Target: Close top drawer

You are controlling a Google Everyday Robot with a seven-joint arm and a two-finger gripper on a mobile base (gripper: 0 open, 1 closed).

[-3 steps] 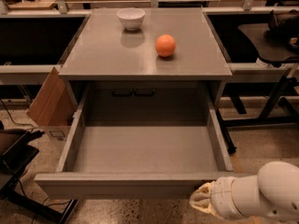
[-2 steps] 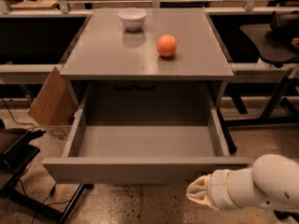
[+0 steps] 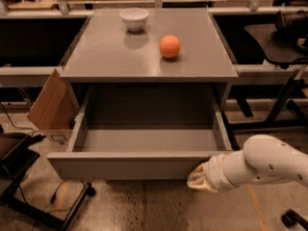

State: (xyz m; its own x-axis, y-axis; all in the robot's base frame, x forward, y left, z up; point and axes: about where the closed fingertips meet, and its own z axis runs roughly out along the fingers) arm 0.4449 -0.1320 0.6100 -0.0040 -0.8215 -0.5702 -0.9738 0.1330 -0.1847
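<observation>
The top drawer (image 3: 130, 165) is a wide grey tray with a plain flat front panel. It stands pulled out from under the grey cabinet top (image 3: 149, 47), and its inside is empty. My gripper (image 3: 198, 179) is at the end of the white arm coming in from the lower right. It sits against the right end of the drawer's front panel.
A white bowl (image 3: 134, 19) and an orange (image 3: 170, 46) rest on the cabinet top. A cardboard flap (image 3: 50, 105) leans at the cabinet's left side. A black chair base (image 3: 21, 177) stands at the lower left. Dark desks and metal legs (image 3: 284, 95) flank the right.
The drawer has slid back toward the cabinet, so less of the tray shows. My gripper has moved forward with the front panel.
</observation>
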